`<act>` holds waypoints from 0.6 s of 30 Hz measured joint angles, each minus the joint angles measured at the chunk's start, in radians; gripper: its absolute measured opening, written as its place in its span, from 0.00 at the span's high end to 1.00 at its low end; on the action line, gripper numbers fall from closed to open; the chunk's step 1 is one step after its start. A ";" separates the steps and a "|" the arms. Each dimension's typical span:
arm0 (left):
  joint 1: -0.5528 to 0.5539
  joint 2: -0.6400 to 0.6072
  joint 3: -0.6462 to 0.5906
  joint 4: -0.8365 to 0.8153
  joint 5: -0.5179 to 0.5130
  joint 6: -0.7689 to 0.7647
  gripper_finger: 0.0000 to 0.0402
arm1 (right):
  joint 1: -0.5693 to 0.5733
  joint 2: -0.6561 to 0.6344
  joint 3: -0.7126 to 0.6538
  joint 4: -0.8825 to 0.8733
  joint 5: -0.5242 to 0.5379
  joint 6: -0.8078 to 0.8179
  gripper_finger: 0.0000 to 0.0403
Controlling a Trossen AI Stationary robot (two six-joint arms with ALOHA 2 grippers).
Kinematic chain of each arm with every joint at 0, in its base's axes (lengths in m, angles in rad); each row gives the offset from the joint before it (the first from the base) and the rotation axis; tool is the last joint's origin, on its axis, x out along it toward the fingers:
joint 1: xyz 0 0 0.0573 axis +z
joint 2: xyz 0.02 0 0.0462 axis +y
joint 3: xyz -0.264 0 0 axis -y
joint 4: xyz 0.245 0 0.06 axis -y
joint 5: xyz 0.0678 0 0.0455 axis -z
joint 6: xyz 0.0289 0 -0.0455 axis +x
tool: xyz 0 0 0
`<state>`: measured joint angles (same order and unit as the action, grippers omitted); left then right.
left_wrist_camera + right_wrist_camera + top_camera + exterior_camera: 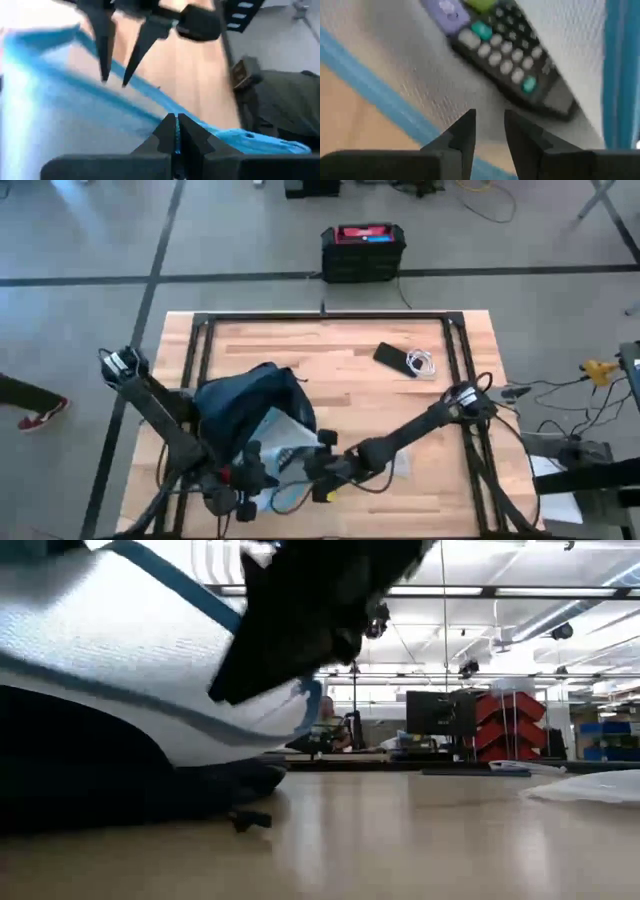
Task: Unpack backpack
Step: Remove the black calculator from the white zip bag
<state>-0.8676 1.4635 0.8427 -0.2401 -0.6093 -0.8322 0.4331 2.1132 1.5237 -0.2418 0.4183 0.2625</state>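
Partly, a mesh pouch point(420, 65) veils the calculator point(512, 60).

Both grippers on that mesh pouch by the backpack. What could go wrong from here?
1. Left gripper is shut on the blue edge of the pouch, while the right gripper narrows over its mesh: opposing pulls could tear it.
2. The calculator inside may slide out.
3. The backpack might get dragged along.

Overhead view straight down; low view level, close against pouch point(120, 650); wrists closer
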 joint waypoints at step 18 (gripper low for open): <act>0.002 -0.012 -0.121 0.004 -0.020 -0.183 1.00 | -0.123 0.000 -0.007 0.077 -0.015 -0.125 0.46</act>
<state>-0.8654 1.4511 0.7221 -0.2359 -0.6295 -1.0155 0.3096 2.1132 1.5162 -0.1643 0.4029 0.1377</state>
